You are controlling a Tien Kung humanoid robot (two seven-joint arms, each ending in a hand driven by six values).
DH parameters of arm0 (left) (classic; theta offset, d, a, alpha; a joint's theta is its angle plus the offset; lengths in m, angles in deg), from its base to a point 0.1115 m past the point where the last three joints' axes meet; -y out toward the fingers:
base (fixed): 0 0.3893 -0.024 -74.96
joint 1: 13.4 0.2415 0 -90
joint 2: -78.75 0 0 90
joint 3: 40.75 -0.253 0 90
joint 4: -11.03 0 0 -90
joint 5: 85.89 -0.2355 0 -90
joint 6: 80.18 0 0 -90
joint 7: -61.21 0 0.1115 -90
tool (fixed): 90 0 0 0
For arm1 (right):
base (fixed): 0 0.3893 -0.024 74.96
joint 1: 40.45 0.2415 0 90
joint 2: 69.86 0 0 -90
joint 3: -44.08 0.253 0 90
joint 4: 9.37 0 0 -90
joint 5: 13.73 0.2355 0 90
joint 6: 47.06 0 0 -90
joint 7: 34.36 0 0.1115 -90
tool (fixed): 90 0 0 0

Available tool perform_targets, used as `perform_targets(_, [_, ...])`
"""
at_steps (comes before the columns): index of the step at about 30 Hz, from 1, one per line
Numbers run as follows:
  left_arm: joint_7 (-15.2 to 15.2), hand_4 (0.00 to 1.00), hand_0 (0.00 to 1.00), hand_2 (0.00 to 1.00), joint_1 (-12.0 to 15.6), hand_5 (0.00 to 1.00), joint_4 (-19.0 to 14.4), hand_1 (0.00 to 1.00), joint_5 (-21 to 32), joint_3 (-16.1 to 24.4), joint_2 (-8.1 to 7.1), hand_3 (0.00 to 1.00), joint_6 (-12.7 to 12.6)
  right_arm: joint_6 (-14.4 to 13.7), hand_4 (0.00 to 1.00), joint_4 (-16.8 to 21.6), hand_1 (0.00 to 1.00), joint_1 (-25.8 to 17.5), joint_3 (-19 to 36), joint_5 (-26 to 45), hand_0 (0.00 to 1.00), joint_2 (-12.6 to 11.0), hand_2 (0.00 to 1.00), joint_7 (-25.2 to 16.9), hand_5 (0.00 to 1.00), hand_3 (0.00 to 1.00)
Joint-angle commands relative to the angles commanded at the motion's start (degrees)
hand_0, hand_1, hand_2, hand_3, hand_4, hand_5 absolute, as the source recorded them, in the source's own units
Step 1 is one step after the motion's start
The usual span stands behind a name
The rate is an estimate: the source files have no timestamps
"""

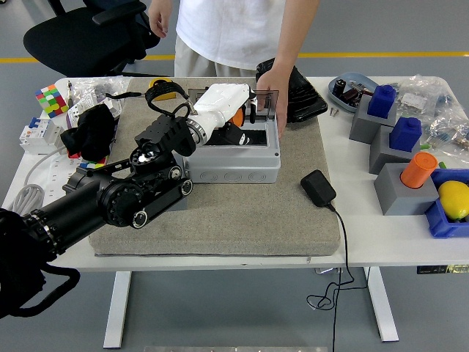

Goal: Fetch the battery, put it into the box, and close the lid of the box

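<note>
Fingers [248,115] of the left hand [223,103] are pinching an orange battery [237,116] above the open box [238,155], directly below them.

Grey mat [242,213] covers the table [381,246] middle. Black adapter [318,188] on mat's right edge, cord hanging off the front. Left side: Rubik's cube [50,100], white breaker [35,136], black cloth [91,130]. Right side: two blue blocks [382,101] on grey stands, orange cylinder [418,169] on a third, yellow fruit [454,199], possibly a lemon, in a blue bin [437,220]. Office chair [84,37] behind table
</note>
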Motion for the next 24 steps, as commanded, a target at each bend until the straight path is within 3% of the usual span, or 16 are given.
perform_targets(2, [0.00,0.998,0.390,0.460,0.05,0.180,0.19,0.535,0.37,0.00,0.00,0.533,0.29,0.02,0.955,0.00,0.630,0.01,-0.04,-0.02,0.578,0.03,0.657,0.01,0.490,0.556])
perform_targets(3, [-0.06,0.998,0.497,0.608,0.06,0.246,0.31,0.645,0.51,-0.01,0.00,0.697,0.47,0.02,0.954,0.00,0.630,0.01,-0.03,-0.04,0.578,0.04,0.658,0.00,0.490,0.556])
perform_targets(15, [1.06,0.998,0.501,0.610,1.02,0.297,-1.11,0.644,1.89,0.52,0.00,0.714,0.41,0.03,0.955,0.02,0.631,-0.01,0.28,-0.14,0.579,0.09,0.658,-0.03,0.490,0.557])
perform_targets(20, [5.00,0.998,0.501,0.610,2.22,0.297,-4.24,0.644,4.24,1.77,0.00,0.714,-1.56,0.08,0.955,-0.02,0.631,-0.24,0.58,-0.10,0.579,0.17,0.658,-0.03,0.490,0.557])
perform_targets(21, [6.19,0.998,0.307,0.449,2.41,0.361,-4.84,0.438,4.93,2.17,0.00,0.583,-2.15,0.10,0.955,-0.03,0.631,-0.27,0.59,-0.07,0.579,0.18,0.659,-0.03,0.490,0.557])
perform_targets(24, [9.50,0.998,0.307,0.449,2.84,0.361,-6.87,0.438,6.69,3.60,0.00,0.583,-3.61,0.13,0.955,-0.05,0.631,-0.33,0.59,-0.02,0.579,0.21,0.659,-0.02,0.490,0.557])
